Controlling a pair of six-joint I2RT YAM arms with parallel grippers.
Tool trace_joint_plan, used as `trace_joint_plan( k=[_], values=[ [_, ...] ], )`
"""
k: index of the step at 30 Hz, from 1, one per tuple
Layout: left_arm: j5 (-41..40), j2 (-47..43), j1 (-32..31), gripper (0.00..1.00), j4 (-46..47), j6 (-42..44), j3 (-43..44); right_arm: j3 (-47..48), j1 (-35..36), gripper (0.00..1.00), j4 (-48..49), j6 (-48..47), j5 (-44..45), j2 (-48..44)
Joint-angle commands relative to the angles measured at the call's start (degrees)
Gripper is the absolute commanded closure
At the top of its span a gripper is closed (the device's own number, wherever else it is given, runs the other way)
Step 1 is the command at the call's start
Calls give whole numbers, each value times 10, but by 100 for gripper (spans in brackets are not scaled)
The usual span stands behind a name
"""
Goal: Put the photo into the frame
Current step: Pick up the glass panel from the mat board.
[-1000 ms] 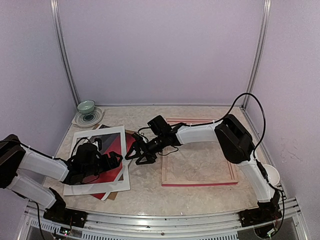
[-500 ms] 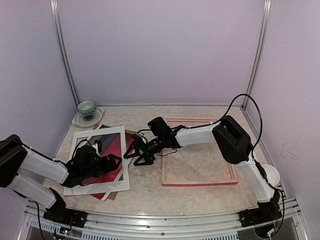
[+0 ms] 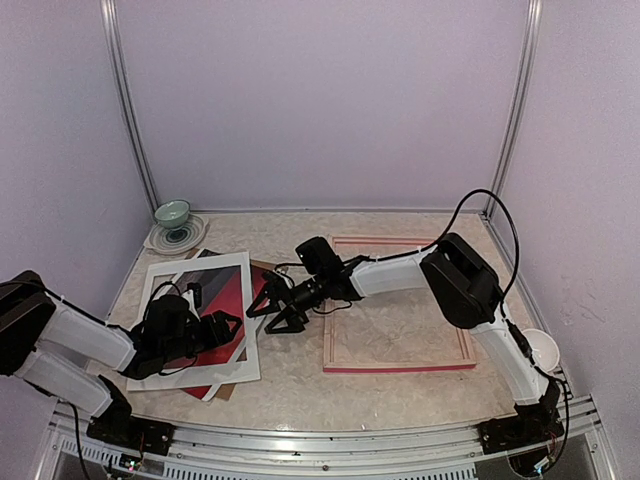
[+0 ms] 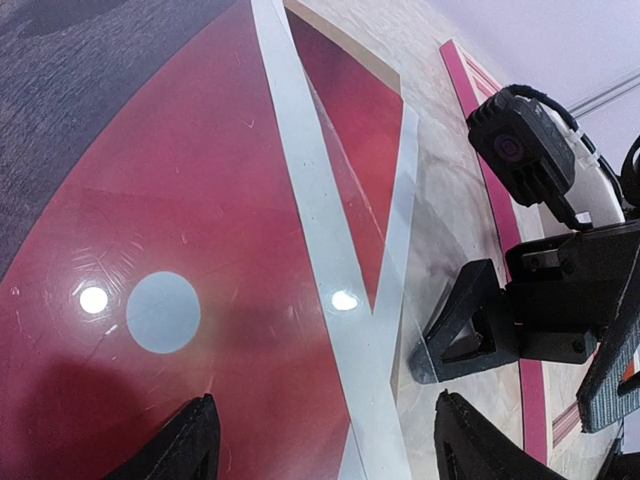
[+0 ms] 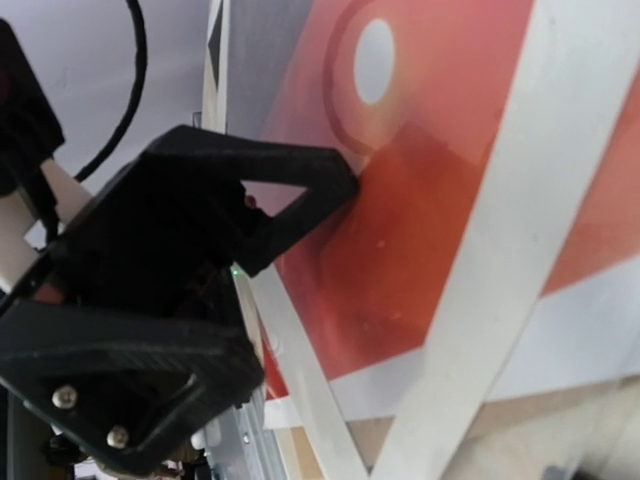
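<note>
The photo, a red sky with a white sun and dark water, lies at the left of the table under a white mat board. Its red edge sticks out on the right. The pink frame lies flat to the right, with nothing in it. My left gripper hovers low over the stack's right edge, open. One finger is over the red print and the other past the mat's edge. My right gripper faces it from the right, open, one fingertip on the table beside the mat.
A brown backing board peeks out under the stack. A green bowl on a plate stands at the back left. A white cup sits by the right arm's base. Walls close in on three sides.
My left gripper's jaws have narrowed a little and it has drawn slightly back left. The right arm has reached a little further left toward the stack.
</note>
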Motion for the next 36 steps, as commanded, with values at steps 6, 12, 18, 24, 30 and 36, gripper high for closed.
trace_joint_plan(
  k=[6,12,18,24,30,36],
  values=[
    [10,-4,-3,27,-7,-3,-15,-22,8,17,58,36,-37,14],
    [10,-9,-3,27,-5,-4,-19,-33,8,43,75,39,-43,16],
    [11,-17,-3,27,-7,-6,-18,-38,8,64,81,39,-43,24],
    [12,-22,-4,27,-8,-5,-14,-40,8,65,98,52,-45,33],
    [16,-20,-4,27,-6,-6,-13,-40,8,74,113,66,-49,39],
    [18,-17,-4,27,-6,-4,-9,-35,8,79,120,74,-46,44]
  ],
)
